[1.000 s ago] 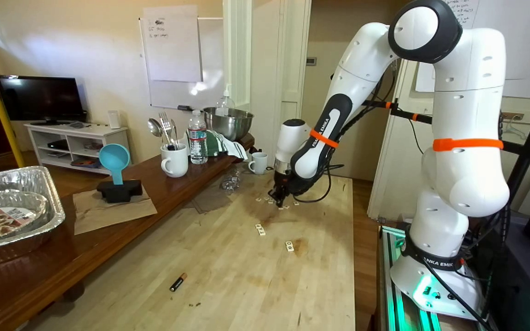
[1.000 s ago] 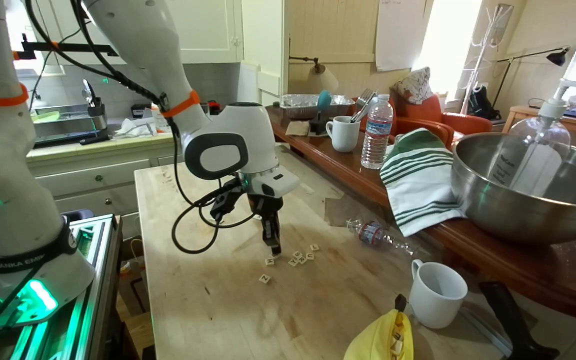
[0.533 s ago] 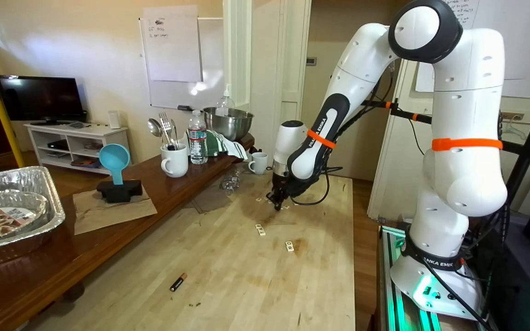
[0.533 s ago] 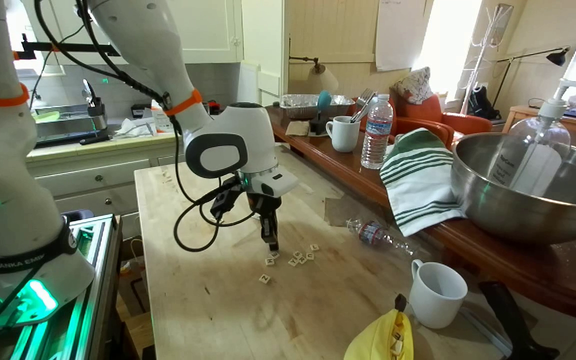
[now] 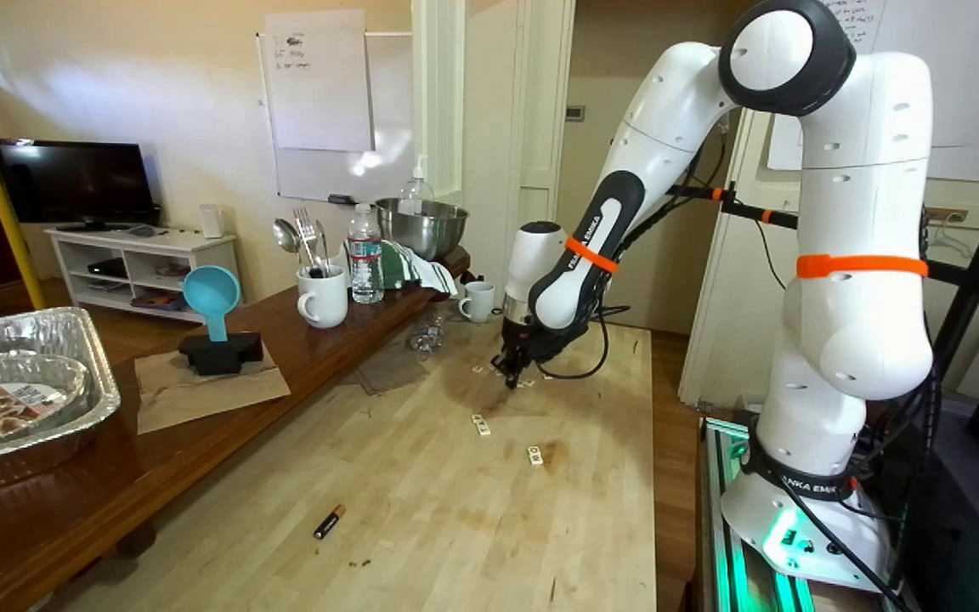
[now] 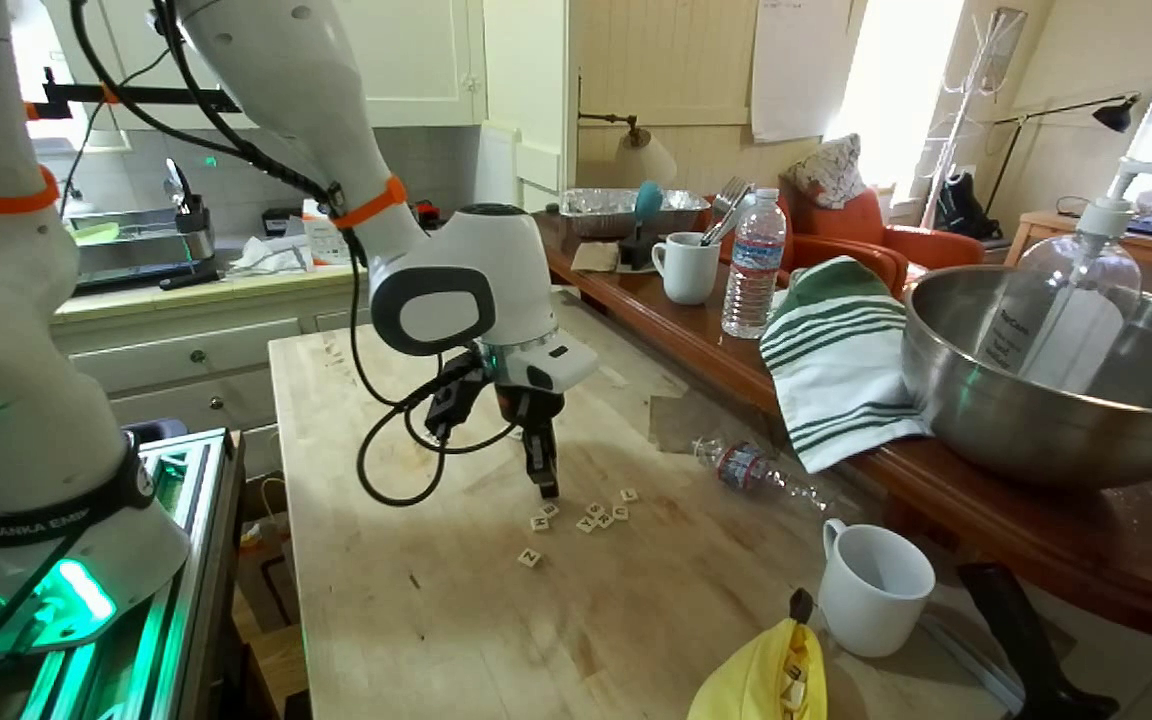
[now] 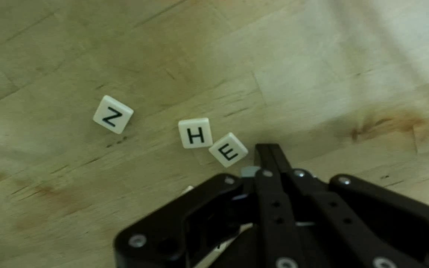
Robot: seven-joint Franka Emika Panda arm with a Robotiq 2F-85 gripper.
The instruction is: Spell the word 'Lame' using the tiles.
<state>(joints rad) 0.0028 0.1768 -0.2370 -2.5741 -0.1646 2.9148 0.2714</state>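
Note:
The tiles are small whitish squares on the wooden table [image 5: 421,544]. In the wrist view, tiles with the letters Z [image 7: 113,114], H [image 7: 195,133] and E [image 7: 228,149] lie face up. The H and E corners nearly touch. My gripper [image 7: 270,147] is shut with nothing visible between its fingertips, just beside the E tile. Parts of other tiles are hidden behind it. In an exterior view, the gripper [image 6: 548,492] hangs just above the E tile [image 6: 549,510], near a cluster of tiles [image 6: 604,520]. Two short rows of tiles [image 5: 480,425] [image 5: 534,456] lie apart from it.
A battery [image 5: 329,522] lies on the table. A yellow pouch [image 6: 761,675] with tiles inside, a white mug [image 6: 876,590] and a crumpled bottle [image 6: 751,468] are also on it. A raised brown ledge [image 5: 285,340] runs along one side.
My gripper has shifted slightly, uncovering the E tile that its tip hid a second ago. The visible tiles have not visibly moved.

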